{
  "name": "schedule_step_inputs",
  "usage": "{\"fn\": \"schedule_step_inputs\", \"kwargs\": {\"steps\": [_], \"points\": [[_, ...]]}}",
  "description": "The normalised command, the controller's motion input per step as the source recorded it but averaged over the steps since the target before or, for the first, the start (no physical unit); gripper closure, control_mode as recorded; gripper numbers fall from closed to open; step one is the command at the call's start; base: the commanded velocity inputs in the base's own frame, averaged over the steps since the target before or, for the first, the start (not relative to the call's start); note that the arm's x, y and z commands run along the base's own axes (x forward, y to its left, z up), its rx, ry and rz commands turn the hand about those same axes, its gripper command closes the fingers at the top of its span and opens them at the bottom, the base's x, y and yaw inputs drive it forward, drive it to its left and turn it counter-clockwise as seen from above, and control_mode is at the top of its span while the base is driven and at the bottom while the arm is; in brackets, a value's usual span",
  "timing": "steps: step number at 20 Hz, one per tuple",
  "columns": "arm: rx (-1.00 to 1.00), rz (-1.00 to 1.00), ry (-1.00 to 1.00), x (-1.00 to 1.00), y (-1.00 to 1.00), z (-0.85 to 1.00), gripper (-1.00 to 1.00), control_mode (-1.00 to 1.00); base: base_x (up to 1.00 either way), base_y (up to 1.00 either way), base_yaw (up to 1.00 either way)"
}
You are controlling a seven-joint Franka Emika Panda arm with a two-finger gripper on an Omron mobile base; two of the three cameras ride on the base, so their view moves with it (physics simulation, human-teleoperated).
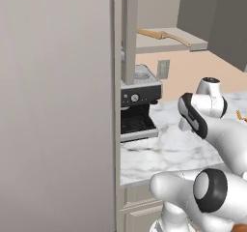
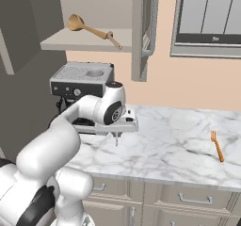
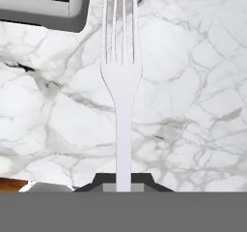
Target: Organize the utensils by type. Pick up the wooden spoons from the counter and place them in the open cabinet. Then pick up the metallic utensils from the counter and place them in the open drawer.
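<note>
From where I stand, the job looks partway through. One large wooden spoon (image 2: 92, 30) already lies on the pale shelf of the open cabinet (image 2: 117, 45), its round bowl toward nine o'clock in the right base view and its handle running out toward four o'clock. I can make out a second, smaller wooden spoon up there too, at the end of the large one's handle.

The metal half is under way. The gripper (image 2: 116, 136) is clamped together on the handle of a thin silver fork (image 3: 121, 95), held just above the white marble counter (image 2: 179, 149) in front of the coffee machine (image 2: 82, 81). In the hand view the fork's long axis runs straight from six to twelve o'clock, handle pinched at the bottom, tines pointing away from the hand. In the right base view it hangs below the hand, tines down toward the marble.

The orange fork (image 2: 217, 146) lies untouched on the counter, well apart, at about three o'clock from the hand, its tines toward twelve o'clock and handle toward five.

By my reckoning, the silver fork has yet to reach the drawer, and the orange one comes after it.
</note>
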Motion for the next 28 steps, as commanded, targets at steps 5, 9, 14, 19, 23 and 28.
{"fn": "schedule_step_inputs", "kwargs": {"steps": [5,9,14,19,23,28], "points": [[0.0,0.08,0.0,-0.16,0.22,0.65,1.0,-1.0,0.0,0.0,0.0],[0.0,0.11,0.0,-0.15,0.31,0.61,1.0,-1.0,0.0,0.0,0.0],[0.0,0.12,0.0,-0.27,0.38,0.65,1.0,-1.0,0.0,0.0,0.0],[0.0,0.08,0.01,-0.4,0.41,0.73,1.0,-1.0,0.0,0.0,0.0],[0.0,0.11,0.0,-0.29,0.43,0.46,1.0,-1.0,0.0,0.0,0.0],[-0.01,0.14,0.0,-0.22,0.3,0.25,1.0,-1.0,0.0,0.0,0.0]]}}
